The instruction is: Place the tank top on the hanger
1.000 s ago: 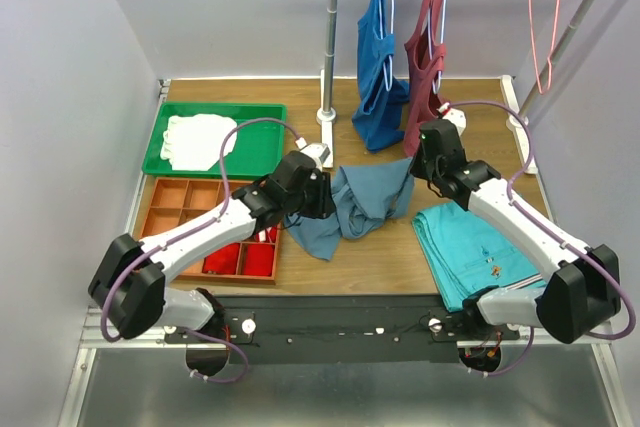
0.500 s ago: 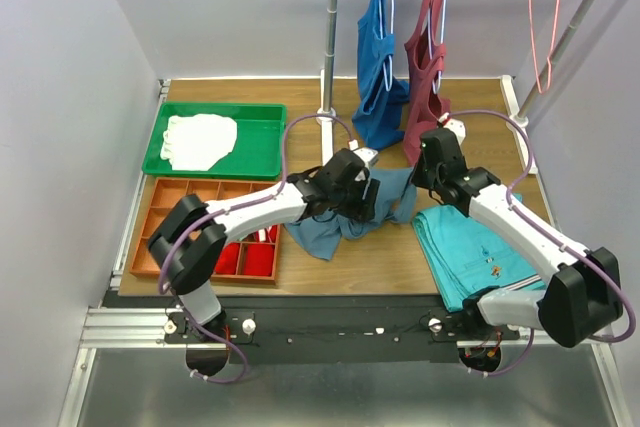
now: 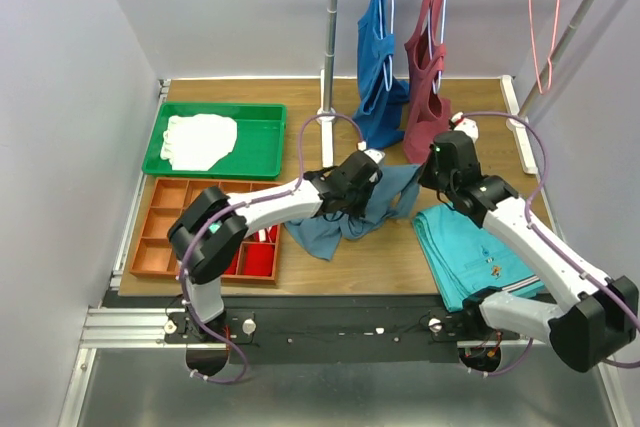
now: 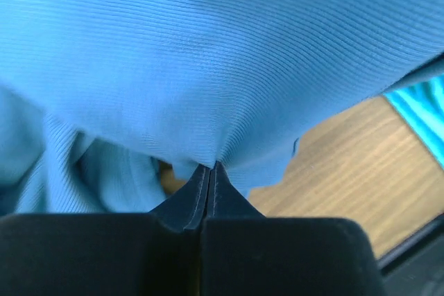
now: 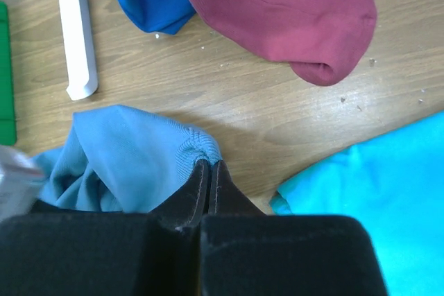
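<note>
Both claws pinch the soft slate-blue tank top, which is bunched low over the surface.

The left claw (image 4: 210,168) is closed on a fold of ribbed cloth near the middle of the tank top (image 3: 335,232). The right claw (image 5: 209,164) is closed on a gathered, hemmed edge at its right side. The garment sags crumpled between them, with its lower part lying on the wooden surface (image 3: 385,262) beside a folded turquoise cloth (image 3: 470,247). The pink hanger (image 3: 548,85) hangs at the far right, well apart. The cloth looks light, limp and stretchy, so it will likely droop wherever it is unsupported, and thin pinches may slip. A better hold is probably on the shoulder straps or an armhole edge, spread wide enough for the hanger's arm to pass through.
</note>
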Motion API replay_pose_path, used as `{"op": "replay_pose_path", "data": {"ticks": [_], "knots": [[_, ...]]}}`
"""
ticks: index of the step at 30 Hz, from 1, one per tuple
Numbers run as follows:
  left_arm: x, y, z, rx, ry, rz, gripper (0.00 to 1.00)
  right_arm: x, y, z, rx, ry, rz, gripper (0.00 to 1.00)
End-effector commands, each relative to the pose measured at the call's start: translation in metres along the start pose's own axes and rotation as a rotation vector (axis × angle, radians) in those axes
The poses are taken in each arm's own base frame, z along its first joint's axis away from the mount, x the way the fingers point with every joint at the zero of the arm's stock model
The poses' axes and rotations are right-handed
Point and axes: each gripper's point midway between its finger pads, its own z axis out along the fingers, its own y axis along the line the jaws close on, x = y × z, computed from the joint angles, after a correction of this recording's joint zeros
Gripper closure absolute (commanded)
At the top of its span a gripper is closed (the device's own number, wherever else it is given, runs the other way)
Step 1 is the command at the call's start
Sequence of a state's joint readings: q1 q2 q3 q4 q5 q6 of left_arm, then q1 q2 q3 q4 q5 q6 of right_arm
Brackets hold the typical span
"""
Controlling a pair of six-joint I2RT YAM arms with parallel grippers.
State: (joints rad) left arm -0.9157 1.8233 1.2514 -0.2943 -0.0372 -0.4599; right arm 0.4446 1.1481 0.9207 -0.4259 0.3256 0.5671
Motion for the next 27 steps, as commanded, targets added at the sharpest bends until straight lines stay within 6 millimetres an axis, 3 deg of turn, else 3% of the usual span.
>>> {"op": "replay_pose_path", "data": {"ticks": [1,4,5,6,10,13,16,18,21,22,23,24,25,26,27], "knots": [[-0.073,-0.023,-0.09,0.041,-0.229,0.006,1.0,-0.042,0.004,-0.035,-0.024,-0.105,0.03,0.99],[-0.102,-0.035,-0.151,0.088,-0.337,0.007,1.0,-0.086,0.019,-0.072,-0.11,-0.223,0.07,0.99],[-0.107,-0.037,-0.166,0.097,-0.362,0.005,1.0,-0.11,0.026,-0.095,-0.158,-0.289,0.094,0.99],[-0.116,-0.04,-0.192,0.12,-0.411,0.001,1.0,-0.121,0.032,-0.107,-0.192,-0.317,0.102,0.99],[-0.145,-0.049,-0.266,0.173,-0.534,-0.008,1.0,-0.175,0.053,-0.156,-0.304,-0.443,0.128,0.99],[-0.16,-0.051,-0.313,0.195,-0.606,-0.026,1.0,-0.209,0.07,-0.189,-0.38,-0.501,0.137,0.99],[-0.165,-0.048,-0.336,0.187,-0.639,-0.046,1.0,-0.232,0.082,-0.213,-0.436,-0.54,0.14,0.99],[-0.164,-0.04,-0.332,0.149,-0.634,-0.059,1.0,-0.234,0.085,-0.214,-0.447,-0.535,0.136,0.99],[-0.155,-0.028,-0.3,0.145,-0.566,-0.084,1.0,-0.215,0.083,-0.187,-0.397,-0.457,0.111,0.99],[-0.142,-0.01,-0.27,0.119,-0.506,-0.121,1.0,-0.202,0.079,-0.172,-0.363,-0.413,0.099,0.99],[-0.138,0.002,-0.253,0.12,-0.48,-0.152,1.0,-0.179,0.074,-0.143,-0.313,-0.345,0.086,0.99],[-0.125,-0.003,-0.23,0.215,-0.393,-0.166,1.0,-0.161,0.068,-0.125,-0.278,-0.301,0.078,0.99],[-0.112,0.007,-0.199,0.241,-0.349,-0.202,1.0,-0.148,0.065,-0.108,-0.254,-0.275,0.073,0.99],[-0.109,0.028,-0.181,0.231,-0.326,-0.256,1.0,-0.107,0.056,-0.07,-0.2,-0.17,0.043,0.99],[-0.097,0.038,-0.152,0.217,-0.267,-0.275,0.96,-0.088,0.054,-0.054,-0.19,-0.117,0.03,0.95]]}}
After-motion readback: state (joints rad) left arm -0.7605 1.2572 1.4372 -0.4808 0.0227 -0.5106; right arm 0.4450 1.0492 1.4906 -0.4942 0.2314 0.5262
